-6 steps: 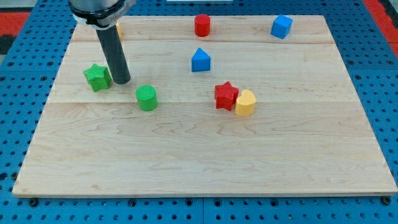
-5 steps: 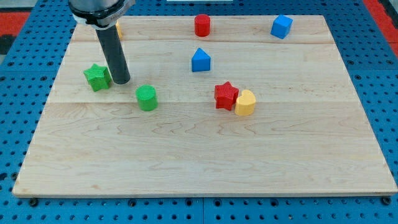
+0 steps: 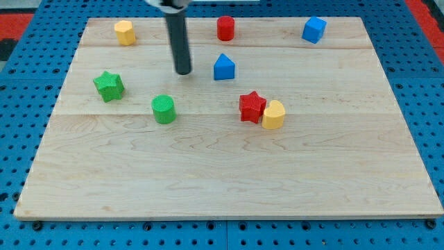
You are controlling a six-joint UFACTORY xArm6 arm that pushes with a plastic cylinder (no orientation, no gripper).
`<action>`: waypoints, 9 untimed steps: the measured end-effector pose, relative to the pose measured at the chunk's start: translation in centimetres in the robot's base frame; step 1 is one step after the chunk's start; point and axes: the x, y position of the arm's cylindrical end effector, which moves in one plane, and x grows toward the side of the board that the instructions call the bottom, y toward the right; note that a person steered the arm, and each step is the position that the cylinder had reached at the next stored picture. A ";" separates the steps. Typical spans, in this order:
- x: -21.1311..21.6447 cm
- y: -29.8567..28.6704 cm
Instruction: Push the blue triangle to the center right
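A pale wooden tabletop point(image 3: 229, 173) fills most of the view; its grain runs from the view's left to the view's right, and faint seams between planks cross it the same way; its edges narrow toward the view's top. Beneath and around it lies a blue perforated base point(image 3: 24, 104), dotted with regular rows of small holes, showing along the view's left, right and bottom. A red surface point(image 3: 21, 17) appears at the view's top left corner, and another red patch point(image 3: 427, 10) at the top right; the light is even and bright, with soft shadows only.
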 end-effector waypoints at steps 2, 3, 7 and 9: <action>-0.3 5.3; 0.7 12.2; -0.5 18.2; -0.3 19.7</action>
